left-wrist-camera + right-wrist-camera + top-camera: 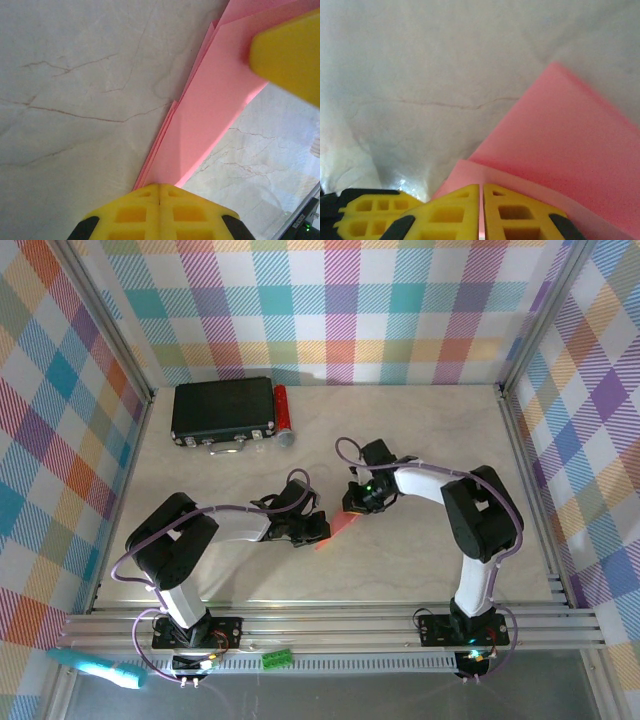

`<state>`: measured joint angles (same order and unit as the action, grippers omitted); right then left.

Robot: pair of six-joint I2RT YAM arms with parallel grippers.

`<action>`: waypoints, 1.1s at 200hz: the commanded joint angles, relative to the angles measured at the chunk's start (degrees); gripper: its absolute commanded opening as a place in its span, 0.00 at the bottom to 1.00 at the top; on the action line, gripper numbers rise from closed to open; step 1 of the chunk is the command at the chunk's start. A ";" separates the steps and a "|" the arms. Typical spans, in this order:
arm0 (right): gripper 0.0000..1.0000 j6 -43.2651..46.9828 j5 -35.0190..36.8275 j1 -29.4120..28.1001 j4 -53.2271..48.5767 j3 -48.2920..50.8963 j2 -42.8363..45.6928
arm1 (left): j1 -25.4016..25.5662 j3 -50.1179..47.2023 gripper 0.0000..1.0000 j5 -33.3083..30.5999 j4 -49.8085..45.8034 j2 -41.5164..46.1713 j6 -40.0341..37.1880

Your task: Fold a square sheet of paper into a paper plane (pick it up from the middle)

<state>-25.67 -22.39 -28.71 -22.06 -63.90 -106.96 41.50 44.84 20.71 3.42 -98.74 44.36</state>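
Observation:
The pink-red sheet of paper (pixel 337 528) lies mid-table, folded into a long narrow dart of stacked layers, the paper plane. My left gripper (pixel 316 532) is shut on its near left end; in the left wrist view the pink layers (pixel 220 100) run away from the closed yellow fingertips (pixel 159 187). My right gripper (pixel 353 506) is at the other end. Its yellow fingers (pixel 481 189) stand almost together, a thin pink edge of the paper (pixel 560 150) between them. One right finger (pixel 290 55) shows above the paper, and the left gripper's fingers (pixel 365 220) show beside the right ones.
A black box (pixel 222 412) stands at the back left with a small red cylinder (pixel 283 412) with a grey end against its right side. Plaid walls and metal rails enclose the pale marbled table (pixel 430 570). A teal tool (pixel 95 665) lies off the table's front left.

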 commanded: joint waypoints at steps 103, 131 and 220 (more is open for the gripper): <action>0.09 0.79 0.83 3.04 -0.59 1.78 -3.04 | -0.10 -1.29 0.00 -1.12 -6.28 0.11 0.46; 0.08 1.06 0.03 3.46 0.42 4.09 -3.79 | -0.10 1.16 0.00 -0.16 -4.82 1.56 -0.12; 0.06 1.68 -1.23 4.25 1.65 5.62 -3.54 | -0.01 11.70 0.00 -1.72 -1.17 -6.00 4.35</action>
<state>-24.97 -26.02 -24.32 -17.52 -60.47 -108.33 41.50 54.37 20.14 3.11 -101.14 46.74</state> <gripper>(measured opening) 0.067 0.049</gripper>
